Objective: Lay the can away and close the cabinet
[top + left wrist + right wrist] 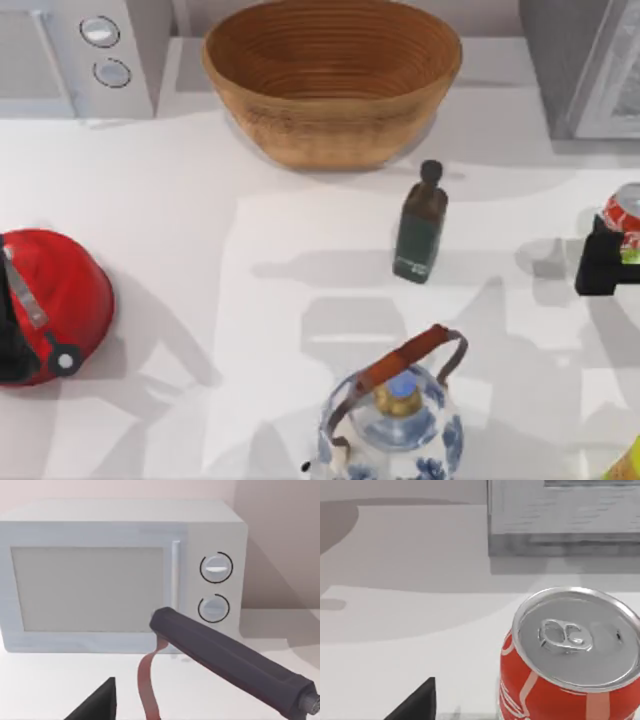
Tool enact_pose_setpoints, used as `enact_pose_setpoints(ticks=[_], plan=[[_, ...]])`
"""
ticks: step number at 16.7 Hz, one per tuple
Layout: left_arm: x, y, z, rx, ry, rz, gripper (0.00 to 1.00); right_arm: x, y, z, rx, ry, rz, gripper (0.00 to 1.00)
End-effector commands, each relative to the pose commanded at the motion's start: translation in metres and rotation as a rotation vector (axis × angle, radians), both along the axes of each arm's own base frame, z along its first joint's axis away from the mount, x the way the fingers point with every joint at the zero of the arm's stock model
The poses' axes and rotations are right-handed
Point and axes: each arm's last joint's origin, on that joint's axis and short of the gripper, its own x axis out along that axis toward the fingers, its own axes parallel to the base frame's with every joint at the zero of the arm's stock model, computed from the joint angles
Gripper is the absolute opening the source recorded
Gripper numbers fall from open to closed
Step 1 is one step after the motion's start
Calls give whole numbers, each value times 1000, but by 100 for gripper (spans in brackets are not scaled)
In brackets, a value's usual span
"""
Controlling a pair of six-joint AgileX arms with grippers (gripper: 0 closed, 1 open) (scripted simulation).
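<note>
- The right gripper (607, 262), a black blocky shape at the table's right edge, is against the can (627, 215); whether its jaws are clamped on the can cannot be told.
- The can, in the right wrist view (560, 680), is upright, with a shiny silver top, a pull tab and a red label with pale stripes.
- The grey cabinet (585, 65) stands at the far right corner, behind the can.
- The left arm is over the red kettle (55, 300) at the table's left side; its jaws cannot be judged.
- A ribbed wooden basket (332, 75), a dark green glass bottle (420, 228), a blue-and-white teapot (395, 425) and a pale microwave (120, 575) share the white table (200, 200).
</note>
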Motion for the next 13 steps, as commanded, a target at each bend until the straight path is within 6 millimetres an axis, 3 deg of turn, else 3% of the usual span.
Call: enact_pose_setpoints(ticks=[4, 10, 13], plan=[[0, 0, 0, 0, 0, 0, 100, -1, 0, -21, -17, 50, -7, 100], [0, 0, 0, 0, 0, 0, 100, -1, -1, -21, -17, 52, -10, 100], [0, 0, 0, 0, 0, 0, 100, 12, -8, -22, -18, 52, -11, 100]])
